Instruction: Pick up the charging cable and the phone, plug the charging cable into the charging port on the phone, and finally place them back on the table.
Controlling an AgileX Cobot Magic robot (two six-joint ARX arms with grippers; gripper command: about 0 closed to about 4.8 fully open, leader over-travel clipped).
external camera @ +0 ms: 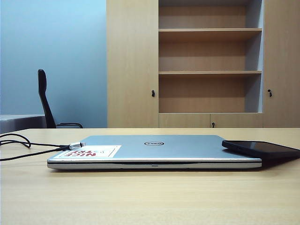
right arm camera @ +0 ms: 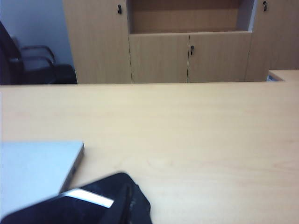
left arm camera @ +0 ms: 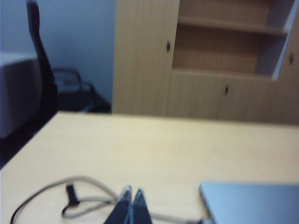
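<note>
Exterior view: charging cable (external camera: 28, 145) lies on the worktop (external camera: 150, 197), plug on the laptop (external camera: 154, 150) lid; phone (external camera: 260, 148) overhangs the laptop's right corner. No arm visible.
Left wrist view: left gripper (left arm camera: 131, 192) fingers together, above the cable.
Right wrist view: right gripper visible, fingers together; phone (right arm camera: 70, 207) below.
Risk: a nudge may tip the overhanging phone.

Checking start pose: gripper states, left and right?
Left gripper: closed, empty, above the cable.
Right gripper: in view, closed; nothing shown held.

Closed silver laptop (external camera: 154, 151) (red-lettered sticker (external camera: 93, 151)), wooden shelf cabinet (external camera: 208, 63) behind, black chair (external camera: 45, 99) far-left bkgd
</note>
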